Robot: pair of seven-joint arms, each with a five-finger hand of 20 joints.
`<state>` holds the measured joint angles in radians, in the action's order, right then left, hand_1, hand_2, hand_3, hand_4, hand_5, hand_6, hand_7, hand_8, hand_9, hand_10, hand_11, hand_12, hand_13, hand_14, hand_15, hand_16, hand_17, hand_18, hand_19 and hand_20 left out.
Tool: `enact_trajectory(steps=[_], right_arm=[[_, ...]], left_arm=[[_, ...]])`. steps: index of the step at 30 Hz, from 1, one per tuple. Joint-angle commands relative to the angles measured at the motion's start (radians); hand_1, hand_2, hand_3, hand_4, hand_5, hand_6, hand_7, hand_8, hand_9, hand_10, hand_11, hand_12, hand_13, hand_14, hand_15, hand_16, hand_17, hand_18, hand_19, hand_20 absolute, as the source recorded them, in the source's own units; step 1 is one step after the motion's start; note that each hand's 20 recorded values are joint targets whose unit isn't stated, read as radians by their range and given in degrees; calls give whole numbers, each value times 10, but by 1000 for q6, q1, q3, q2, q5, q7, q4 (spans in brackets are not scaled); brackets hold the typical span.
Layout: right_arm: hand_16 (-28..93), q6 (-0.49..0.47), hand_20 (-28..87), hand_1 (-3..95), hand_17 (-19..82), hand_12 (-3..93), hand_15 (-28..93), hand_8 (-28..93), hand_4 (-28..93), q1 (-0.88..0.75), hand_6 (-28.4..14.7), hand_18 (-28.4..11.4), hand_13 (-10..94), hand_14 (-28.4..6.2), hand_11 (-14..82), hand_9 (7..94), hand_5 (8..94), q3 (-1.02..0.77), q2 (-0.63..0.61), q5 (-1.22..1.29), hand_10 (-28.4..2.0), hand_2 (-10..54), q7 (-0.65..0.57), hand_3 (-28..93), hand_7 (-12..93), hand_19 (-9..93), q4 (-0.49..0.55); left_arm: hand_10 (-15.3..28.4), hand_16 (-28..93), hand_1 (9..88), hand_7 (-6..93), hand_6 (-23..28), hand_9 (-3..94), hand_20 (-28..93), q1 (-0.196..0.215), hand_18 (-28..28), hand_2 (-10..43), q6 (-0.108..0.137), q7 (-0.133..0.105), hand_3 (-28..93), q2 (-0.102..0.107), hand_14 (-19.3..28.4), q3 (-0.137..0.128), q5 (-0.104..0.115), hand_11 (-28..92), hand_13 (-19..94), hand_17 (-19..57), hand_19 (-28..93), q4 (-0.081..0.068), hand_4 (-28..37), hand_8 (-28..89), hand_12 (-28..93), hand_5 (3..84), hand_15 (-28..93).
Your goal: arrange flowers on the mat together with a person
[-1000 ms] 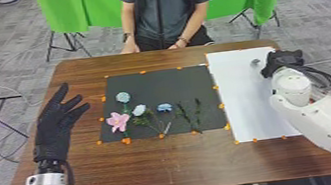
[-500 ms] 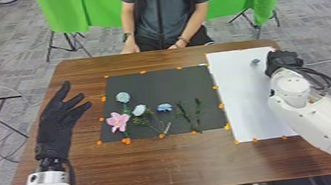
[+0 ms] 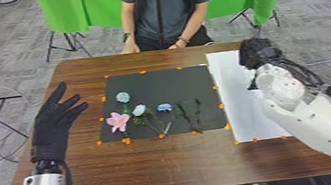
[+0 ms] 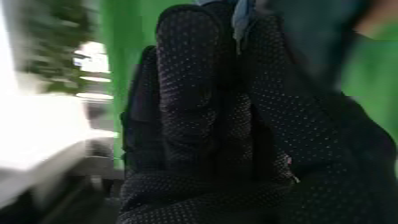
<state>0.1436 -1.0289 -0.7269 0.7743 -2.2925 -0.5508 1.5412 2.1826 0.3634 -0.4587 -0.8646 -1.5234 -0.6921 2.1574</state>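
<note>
One grey-blue flower (image 4: 240,21) is pinched in the nearly closed right robot hand (image 3: 259,52), swung inward from the worktop's (image 3: 170,168) right edge; mat (image 3: 154,87) placement seems next.

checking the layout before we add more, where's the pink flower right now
In the head view, the pink flower lies on the left side of the black mat, just left of the whitish flower.
</note>
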Motion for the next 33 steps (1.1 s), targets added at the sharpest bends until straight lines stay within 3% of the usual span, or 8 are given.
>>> enact_trajectory(steps=[1, 9, 19, 21, 33], right_arm=[[393, -13, 264, 628, 294, 342, 385, 19, -283, 53, 42, -117, 835, 11, 84, 934, 841, 72, 101, -15, -42, -95, 126, 653, 233, 705, 158], [397, -66, 263, 624, 280, 347, 393, 25, -283, -6, 40, -123, 823, 7, 84, 928, 839, 143, 162, -75, -48, -95, 201, 660, 231, 706, 192], [391, -88, 263, 620, 262, 349, 409, 22, -283, -37, 37, -127, 804, 0, 87, 920, 830, 176, 189, -102, -51, -95, 173, 669, 238, 704, 146], [389, -94, 263, 616, 256, 350, 413, 21, -283, -39, 37, -127, 796, -3, 88, 918, 826, 176, 189, -93, -53, -95, 170, 675, 239, 703, 144], [308, -146, 290, 554, 173, 326, 492, -22, -283, -68, 44, -165, 668, -35, 87, 820, 756, 150, 176, -104, -76, -95, 160, 704, 227, 709, 166]], left_arm=[[171, -66, 231, 106, 32, 367, 149, 11, 237, 45, 12, 2, 804, -6, 258, -4, 3, 205, 300, -79, 478, 6, -283, -94, 82, 333, 416], [171, -66, 231, 106, 33, 368, 150, -4, 237, 44, 5, 16, 805, -15, 258, -1, -3, 205, 300, -79, 479, 2, -283, -94, 82, 334, 416], [171, -66, 232, 106, 33, 368, 150, -11, 237, 45, -1, 8, 804, -10, 257, 11, 3, 205, 300, -78, 480, -4, -283, -94, 81, 334, 416], [170, -66, 232, 106, 33, 368, 150, -15, 237, 44, -4, 15, 804, -11, 258, 12, -2, 205, 300, -78, 480, -5, -283, -94, 82, 334, 416], [171, -66, 233, 107, 33, 368, 150, -13, 237, 44, -10, 30, 804, -15, 258, 11, -9, 206, 300, -78, 481, -4, -283, -95, 82, 334, 416]])
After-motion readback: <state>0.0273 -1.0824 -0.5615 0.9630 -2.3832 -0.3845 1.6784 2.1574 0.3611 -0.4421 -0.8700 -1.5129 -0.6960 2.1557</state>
